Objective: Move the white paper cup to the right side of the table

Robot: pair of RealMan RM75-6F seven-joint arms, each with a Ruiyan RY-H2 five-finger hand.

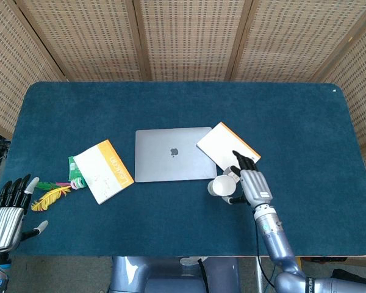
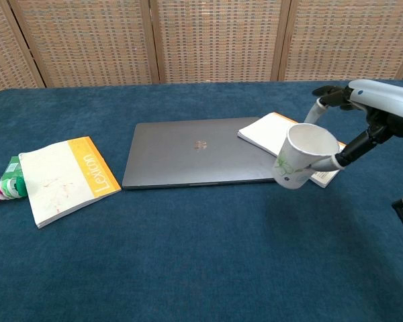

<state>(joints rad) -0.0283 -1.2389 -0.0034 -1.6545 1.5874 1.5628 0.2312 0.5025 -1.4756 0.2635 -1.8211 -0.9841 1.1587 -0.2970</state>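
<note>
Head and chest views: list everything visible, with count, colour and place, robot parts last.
cup: 1, white, tilted, lifted in right hand
laptop: 1, grey, closed, table centre
notepad: 1, white with orange edge, overlapping laptop's right corner
Lexton book: 1, white and orange, left of laptop
feathers: yellow, green and pink, left of book
table: 1, blue cloth
left hand: open, table's left edge
right hand: holds cup
</note>
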